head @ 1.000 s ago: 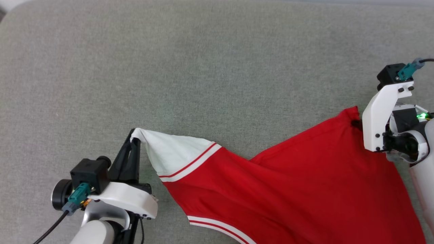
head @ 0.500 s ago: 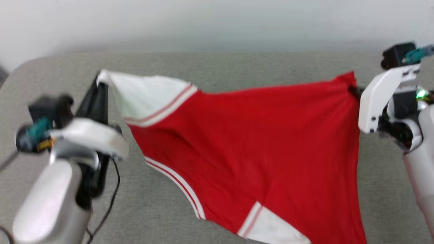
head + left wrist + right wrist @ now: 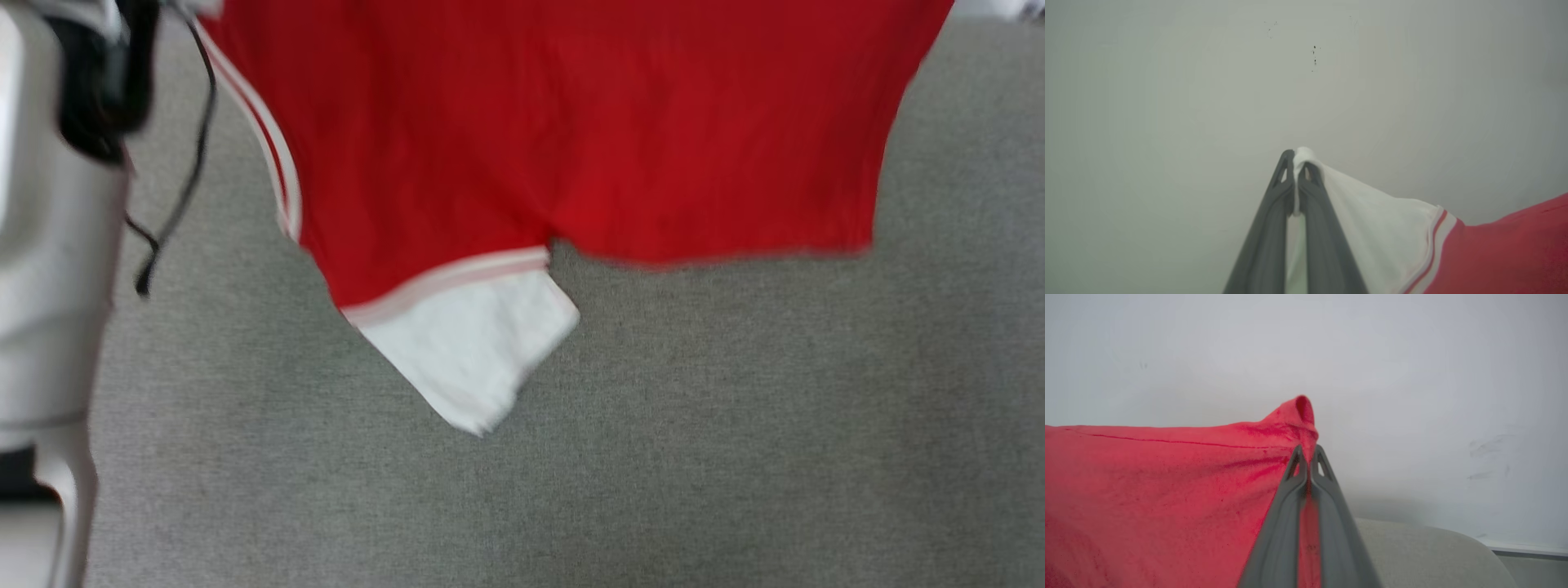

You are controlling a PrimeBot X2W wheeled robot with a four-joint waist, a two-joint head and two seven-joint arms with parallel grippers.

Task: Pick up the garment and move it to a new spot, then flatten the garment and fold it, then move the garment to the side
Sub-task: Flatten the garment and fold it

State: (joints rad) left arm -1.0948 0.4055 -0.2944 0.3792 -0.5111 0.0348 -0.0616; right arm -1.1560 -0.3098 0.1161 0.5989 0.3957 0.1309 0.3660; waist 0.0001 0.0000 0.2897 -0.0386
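Red garment [image 3: 571,122] hanging spread above grey couch [image 3: 735,425], white sleeve [image 3: 473,351] dangling; left gripper [image 3: 1295,163] clamped on other white sleeve; right gripper [image 3: 1308,457] pinching red corner

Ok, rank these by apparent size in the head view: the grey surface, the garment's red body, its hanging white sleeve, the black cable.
1. grey surface, largest
2. garment's red body, though the top edge crops it
3. white sleeve
4. black cable, thin and blurred
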